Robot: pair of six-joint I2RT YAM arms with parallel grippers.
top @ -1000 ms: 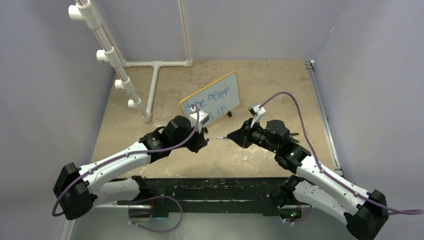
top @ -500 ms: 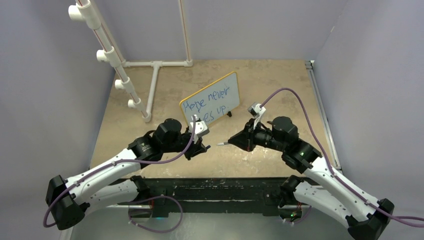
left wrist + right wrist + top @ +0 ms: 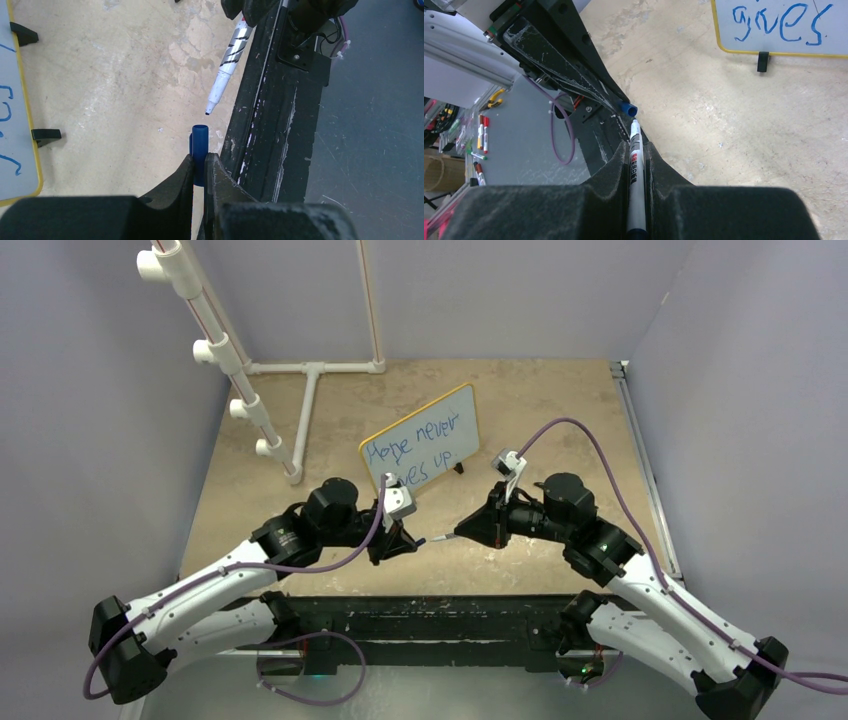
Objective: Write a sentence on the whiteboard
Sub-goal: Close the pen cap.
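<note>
The whiteboard [image 3: 425,425] stands tilted at mid-table, with a yellow frame and black feet. The sentence [image 3: 420,445] is in blue marker in two lines: "Hope never" and "...es up.", its start hidden by my left arm. "gives" [image 3: 779,22] shows in the right wrist view. My left gripper [image 3: 408,540] is shut on the blue marker cap [image 3: 200,150], its open end facing the marker tip. My right gripper [image 3: 470,527] is shut on the white marker [image 3: 634,165]. Its bare tip [image 3: 208,111] points at the cap, a short gap away.
A white PVC pipe frame [image 3: 300,400] stands at the back left. A black rail [image 3: 420,615] runs along the table's near edge, just below both grippers. Several loose markers [image 3: 480,145] lie on a grey surface beyond the table in the right wrist view.
Both grippers have moved up and slightly toward the near edge. The marker tip and the cap are now nearly touching. The left arm uncovers more of the board.
</note>
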